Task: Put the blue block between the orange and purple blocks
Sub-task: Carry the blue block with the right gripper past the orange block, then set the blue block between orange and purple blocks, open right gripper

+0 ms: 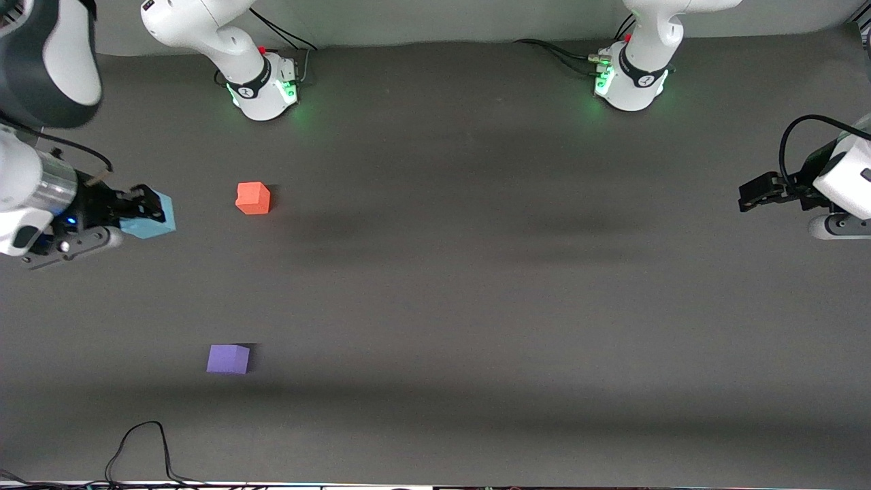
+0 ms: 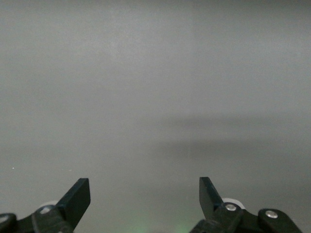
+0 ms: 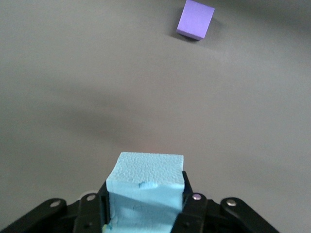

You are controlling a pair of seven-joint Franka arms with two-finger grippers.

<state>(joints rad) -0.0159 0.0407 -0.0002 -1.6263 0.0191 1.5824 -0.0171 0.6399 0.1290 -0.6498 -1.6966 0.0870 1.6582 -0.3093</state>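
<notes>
My right gripper (image 1: 146, 206) is shut on the light blue block (image 1: 155, 219) at the right arm's end of the table, beside the orange block (image 1: 253, 198). In the right wrist view the blue block (image 3: 146, 177) sits squeezed between the black fingers (image 3: 190, 196). The purple block (image 1: 228, 358) lies on the table nearer to the front camera than the orange block, and it also shows in the right wrist view (image 3: 195, 19). My left gripper (image 1: 752, 195) is open and empty, waiting at the left arm's end of the table; its view shows only bare table between its fingers (image 2: 77, 196).
The dark grey table (image 1: 476, 272) carries only the orange and purple blocks, with a wide gap between them. A black cable (image 1: 139, 442) loops at the table's front edge near the purple block. The two arm bases (image 1: 265, 88) stand along the back.
</notes>
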